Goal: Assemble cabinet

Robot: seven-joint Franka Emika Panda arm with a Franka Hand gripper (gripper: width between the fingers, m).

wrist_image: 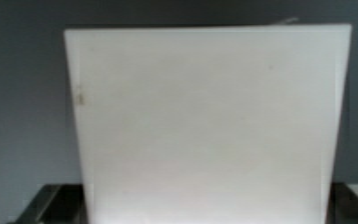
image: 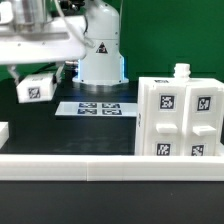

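The cabinet (image: 178, 118), a big white box with black-and-white tags and a small knob on top, stands at the exterior view's right. My gripper (image: 32, 74) is at the upper left, above the table, shut on a small white tagged block (image: 35, 89). In the wrist view this white block (wrist_image: 202, 110) fills most of the picture as a plain flat face. It sits between my dark fingertips (wrist_image: 51, 205), which show at either side of its lower end. The gripper (wrist_image: 202, 208) is closed on the block's sides.
The marker board (image: 98, 108) lies flat on the dark table in front of the robot base (image: 100, 55). A long white rail (image: 100, 165) runs along the table's front edge. Another white piece (image: 3, 132) shows at the left edge.
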